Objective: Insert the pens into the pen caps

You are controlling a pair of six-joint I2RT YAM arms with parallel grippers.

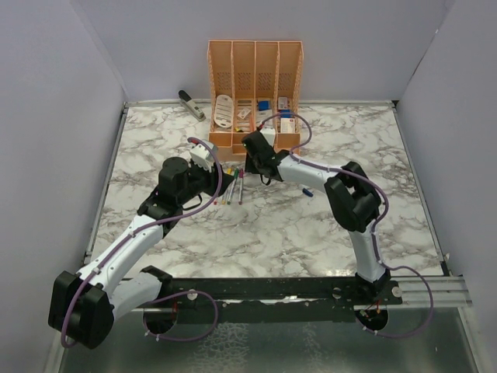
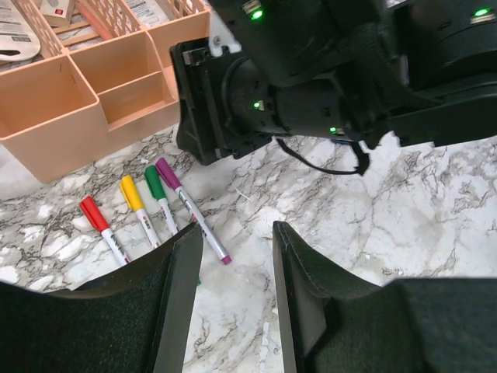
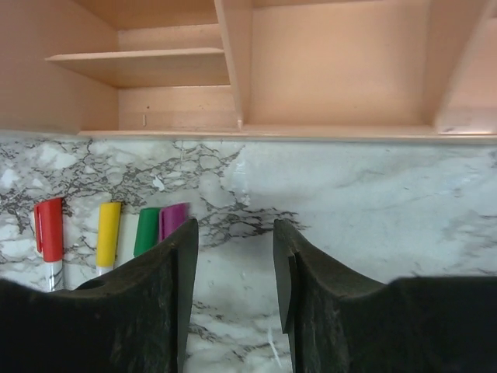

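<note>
Four pens [image 2: 159, 214] lie side by side on the marble surface [image 1: 311, 233], near the middle of its depth and just in front of the left front corner of the orange organiser [image 2: 70, 132]. Each has a cap on its far end: red cap [image 2: 92, 211], yellow cap [image 2: 130, 193], green cap [image 2: 154, 182] and purple cap [image 2: 168, 173]. A small blue item [image 1: 308, 191] lies alone on the surface just in front of the right forearm; it is too small to tell pen from cap.

The left gripper [image 2: 235, 233] hangs high over the pens, left of the purple-capped one, with its fingers apart and nothing between them. The right gripper [image 3: 233, 229] faces the organiser's front wall, also with its fingers apart and empty, the four caps just to its left. A grey stapler [image 1: 191, 104] rests by the far edge, left of the organiser.
</note>
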